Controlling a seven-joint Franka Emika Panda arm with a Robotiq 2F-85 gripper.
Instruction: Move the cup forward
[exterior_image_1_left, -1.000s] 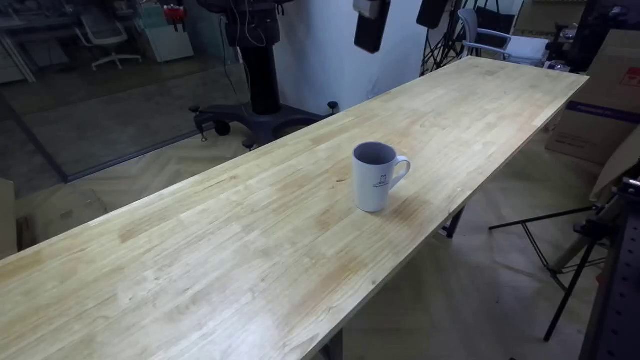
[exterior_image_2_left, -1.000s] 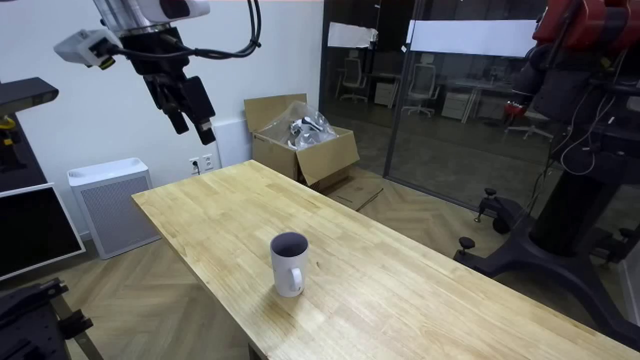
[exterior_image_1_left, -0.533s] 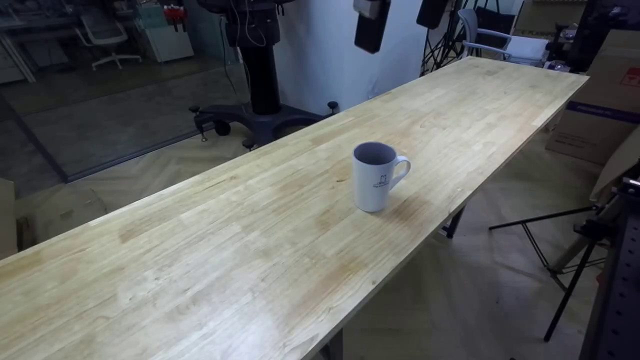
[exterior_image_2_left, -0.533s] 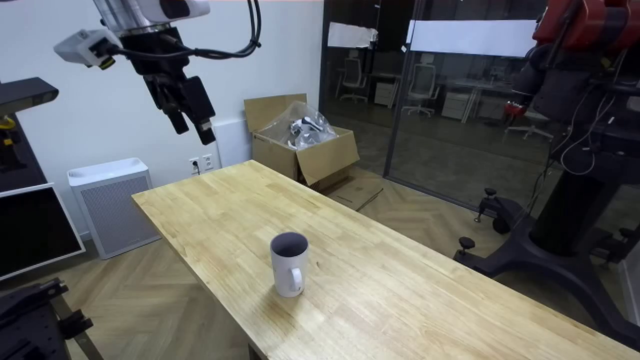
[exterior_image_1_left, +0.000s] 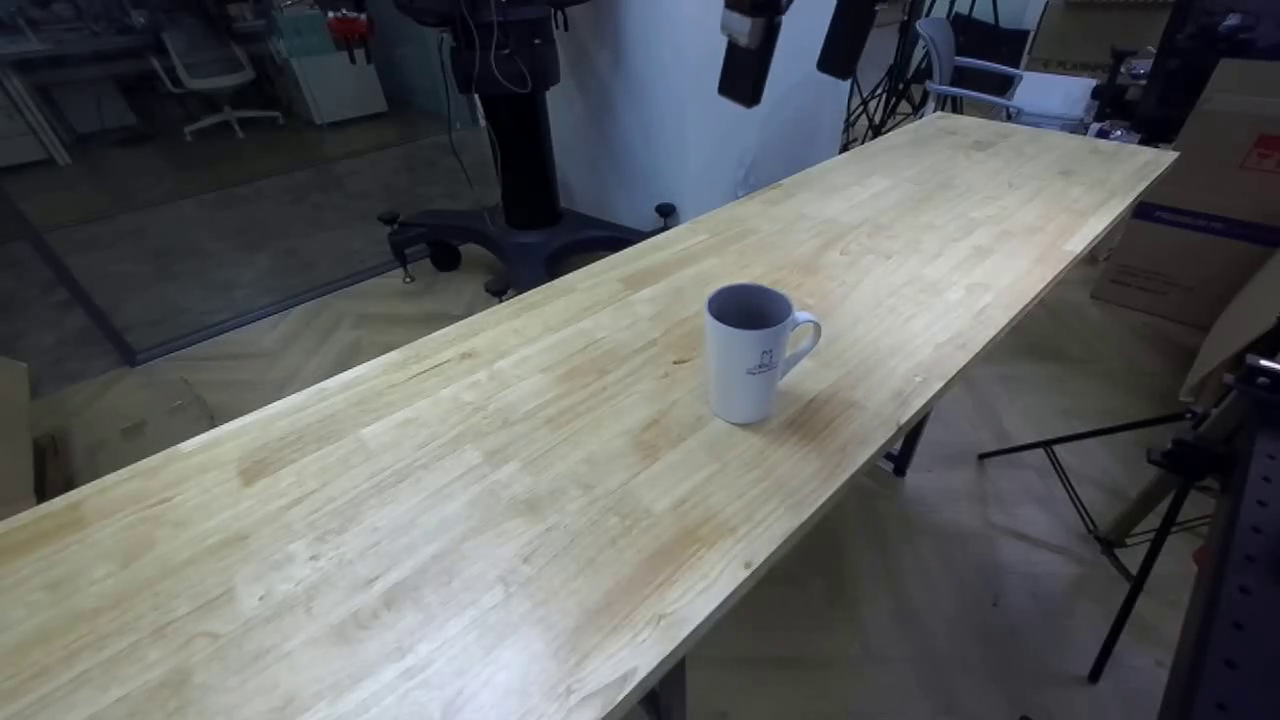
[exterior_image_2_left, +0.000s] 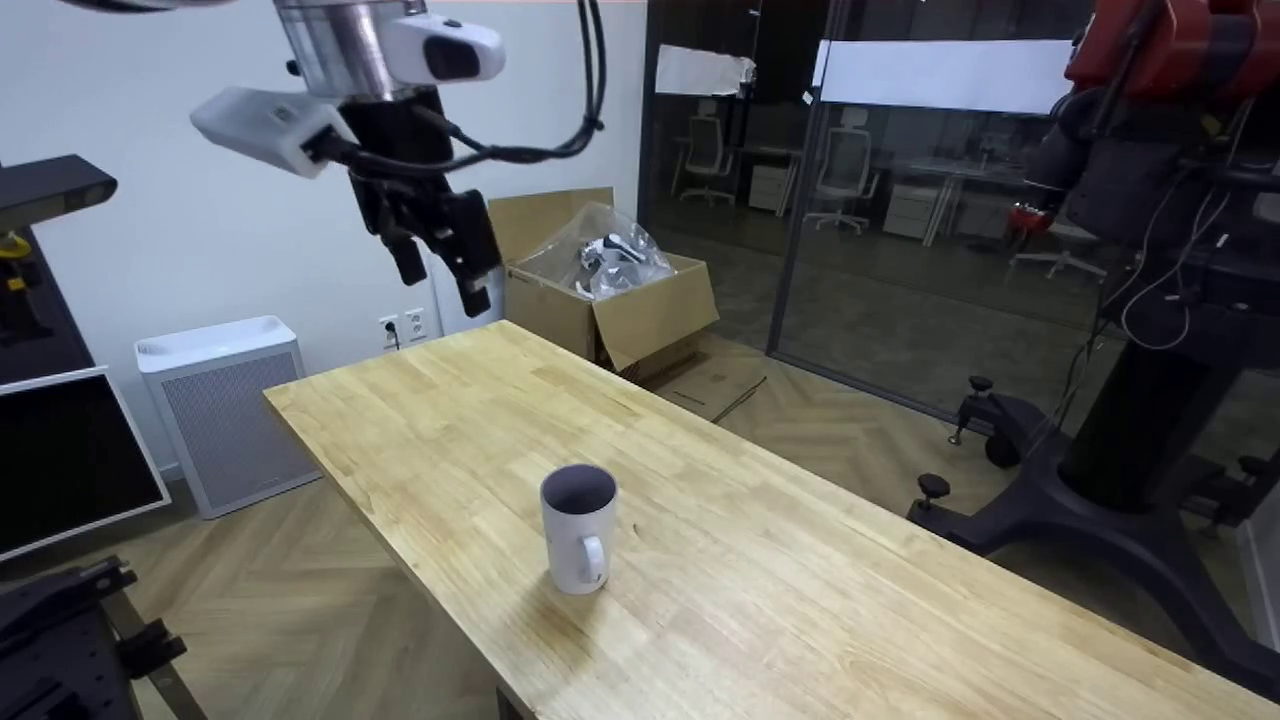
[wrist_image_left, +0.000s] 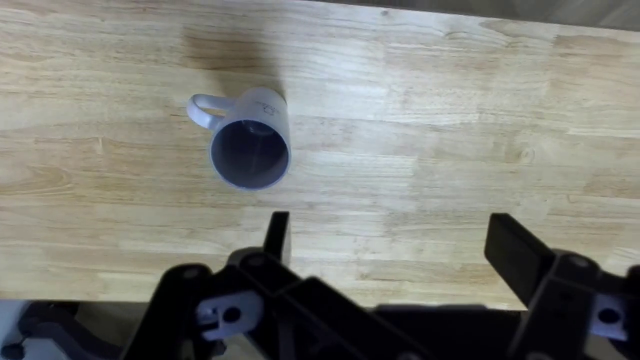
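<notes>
The cup, a white mug (exterior_image_1_left: 735, 370) with a dark blue-grey inside and a loop handle, stands upright on the wooden table (exterior_image_1_left: 400, 520). It also shows in an exterior view (exterior_image_2_left: 575, 540) and in the wrist view (wrist_image_left: 252, 142), where its handle points left. My gripper (exterior_image_2_left: 443, 290) hangs high above the table, apart from the cup. In an exterior view its fingertips (exterior_image_1_left: 792, 85) show at the top edge. In the wrist view the two fingers (wrist_image_left: 390, 220) are wide apart with only table seen between them, and the cup lies up and left of them.
The table's long edge (wrist_image_left: 450, 17) runs near the cup. A cardboard box (exterior_image_2_left: 560, 310) stands on the floor past the table's end, with a white air purifier (exterior_image_2_left: 240, 420) to its left. A black wheeled stand (exterior_image_2_left: 1120, 440) is beside the table.
The arm and gripper have shifted right and slightly down in an exterior view, with the movement only after the half-second-old frames. The cup has not moved.
</notes>
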